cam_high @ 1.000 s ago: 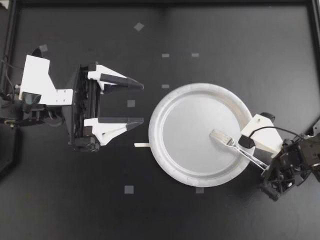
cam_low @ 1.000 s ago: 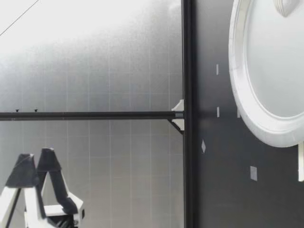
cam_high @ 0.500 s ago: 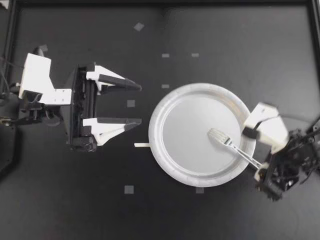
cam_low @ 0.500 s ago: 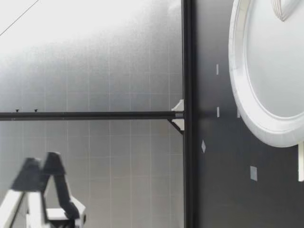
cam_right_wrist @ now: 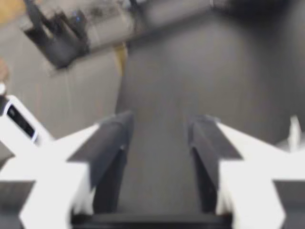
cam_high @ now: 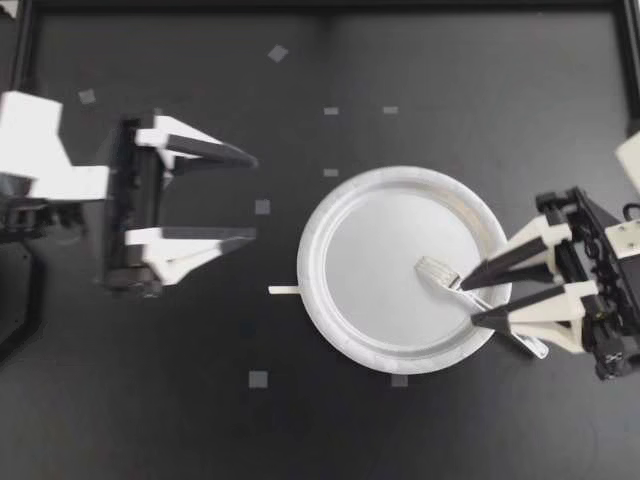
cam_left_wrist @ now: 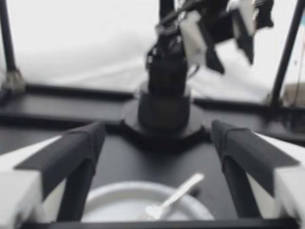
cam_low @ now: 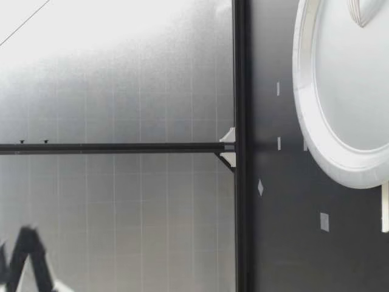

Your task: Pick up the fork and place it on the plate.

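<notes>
Two grippers in view, and neither one has anything in it. From the top, my left gripper [cam_high: 252, 197] hangs over the bare black table [cam_high: 450, 80], off to the side of the plate [cam_high: 312, 262] and clearly apart from it, fingers spread wide. My right gripper [cam_high: 468, 302] sits over the plate's rim on the opposite side, fingers parted too, pointing in toward the middle of the plate.

The fork [cam_high: 438, 271] is on the plate: tines on the flat white part, handle running out across the rim and poking a bit past it over the table. From above the handle passes right under the gap between the right fingers. The right wrist view is pretty blurry, but all I can make out between the fingers there is dark table, so I'd say they aren't touching the fork.

The left wrist view agrees: plate and fork lie ahead of the open left fingers, with the other arm up behind them.

One small white strip [cam_high: 283, 290] lies on the table, just beside the plate's edge on the left gripper's side.
</notes>
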Controlling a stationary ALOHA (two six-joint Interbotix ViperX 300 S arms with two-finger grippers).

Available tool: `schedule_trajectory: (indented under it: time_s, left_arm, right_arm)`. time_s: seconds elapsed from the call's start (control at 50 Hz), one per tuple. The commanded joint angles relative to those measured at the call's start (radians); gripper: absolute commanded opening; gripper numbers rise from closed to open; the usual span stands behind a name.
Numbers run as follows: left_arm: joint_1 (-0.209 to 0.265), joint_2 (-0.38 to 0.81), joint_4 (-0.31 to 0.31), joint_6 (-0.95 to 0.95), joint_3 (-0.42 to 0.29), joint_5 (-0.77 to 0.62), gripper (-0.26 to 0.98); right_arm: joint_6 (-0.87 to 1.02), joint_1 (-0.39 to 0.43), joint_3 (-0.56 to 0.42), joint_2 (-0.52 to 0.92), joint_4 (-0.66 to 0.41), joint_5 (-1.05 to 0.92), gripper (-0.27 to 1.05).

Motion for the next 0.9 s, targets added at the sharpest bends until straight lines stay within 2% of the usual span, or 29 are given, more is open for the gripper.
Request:
schedule_trajectory:
  time_s: [0.0,0.12,0.22,0.4,0.52,0.62,0.66,0.8,0.88]
  left_arm:
    - [0.002,-0.003,0.002,-0.006,0.06,-0.169,0.87]
    - [0.002,0.023,-0.003,-0.029,0.078,-0.173,0.87]
    - [0.002,0.061,-0.005,-0.035,0.075,-0.144,0.87]
    - [0.002,0.11,-0.005,-0.018,0.072,-0.1,0.87]
    - [0.002,0.11,-0.002,-0.031,0.038,-0.051,0.87]
    - [0.002,0.067,0.0,-0.025,0.0,0.081,0.87]
    - [0.002,0.035,0.002,-0.02,-0.026,0.187,0.87]
    - [0.002,-0.074,0.002,-0.014,-0.126,0.586,0.87]
    - [0.002,-0.13,0.002,0.003,-0.15,0.719,0.87]
  right_arm:
    - [-0.14,-0.049,0.021,0.035,-0.023,-0.127,0.51]
    - [-0.295,-0.071,0.046,0.095,0.015,-0.175,0.51]
    - [-0.35,-0.08,0.052,0.127,0.046,-0.175,0.51]
    - [-0.348,-0.084,0.074,0.132,0.064,-0.187,0.51]
    - [-0.314,-0.084,0.067,0.095,0.094,-0.199,0.51]
    - [-0.305,-0.084,0.063,0.023,0.097,-0.121,0.51]
    - [-0.302,-0.084,0.054,-0.005,0.098,-0.051,0.51]
    - [-0.267,-0.084,-0.04,-0.11,0.114,0.354,0.51]
    - [-0.252,-0.084,-0.081,-0.164,0.114,0.523,0.51]
